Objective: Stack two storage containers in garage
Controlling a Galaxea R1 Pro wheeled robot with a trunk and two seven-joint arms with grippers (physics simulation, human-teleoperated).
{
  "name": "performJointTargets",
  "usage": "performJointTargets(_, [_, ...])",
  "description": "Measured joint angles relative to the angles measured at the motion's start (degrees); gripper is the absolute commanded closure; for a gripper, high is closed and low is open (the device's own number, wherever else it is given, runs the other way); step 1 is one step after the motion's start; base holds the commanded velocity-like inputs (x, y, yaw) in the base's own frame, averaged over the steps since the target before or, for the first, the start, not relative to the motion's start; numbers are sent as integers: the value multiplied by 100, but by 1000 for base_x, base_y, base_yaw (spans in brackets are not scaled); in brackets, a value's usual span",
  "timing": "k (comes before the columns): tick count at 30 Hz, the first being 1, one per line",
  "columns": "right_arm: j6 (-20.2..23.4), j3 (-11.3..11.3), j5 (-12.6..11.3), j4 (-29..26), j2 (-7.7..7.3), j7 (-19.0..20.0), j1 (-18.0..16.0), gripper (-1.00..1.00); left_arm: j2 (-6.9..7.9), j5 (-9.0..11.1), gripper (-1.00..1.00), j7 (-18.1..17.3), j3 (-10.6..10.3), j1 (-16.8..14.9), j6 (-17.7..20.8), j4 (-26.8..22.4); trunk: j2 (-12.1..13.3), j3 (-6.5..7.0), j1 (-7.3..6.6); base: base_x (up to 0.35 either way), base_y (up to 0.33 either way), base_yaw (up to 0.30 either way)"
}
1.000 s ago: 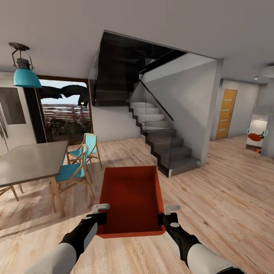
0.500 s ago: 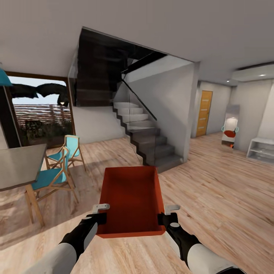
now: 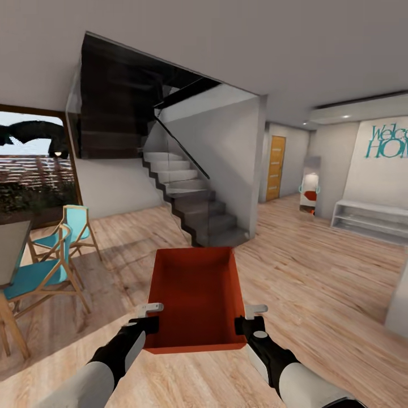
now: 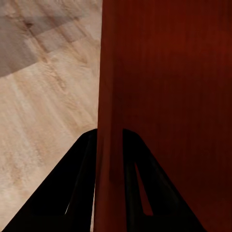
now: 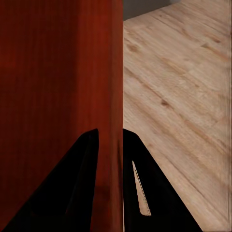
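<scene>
The left gripper [image 3: 148,323] clamps the storage container [image 3: 195,297] by its left wall, the right gripper [image 3: 249,324] its right wall, holding it above the wood floor [image 3: 317,294]. Transport underway; next likely needs driving on toward the garage.

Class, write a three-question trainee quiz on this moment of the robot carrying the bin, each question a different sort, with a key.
1. True or false: the orange-red rectangular storage container rests on the light wood plank floor.
2. Which wall does the left gripper clamp? A) left side wall B) far wall
3. Fill in: the grey staircase stands ___ the container.

Key: 1. False, both the left and right gripper hold it up. 2. A. 3. Beyond.
</scene>
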Motion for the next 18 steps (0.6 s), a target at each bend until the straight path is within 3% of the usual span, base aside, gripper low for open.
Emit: performJointTargets(18, [-3, -20, 23, -7, 10, -8, -1, 100, 12, 21, 100, -4, -19, 2, 0, -18, 0, 0, 0, 0, 0, -282])
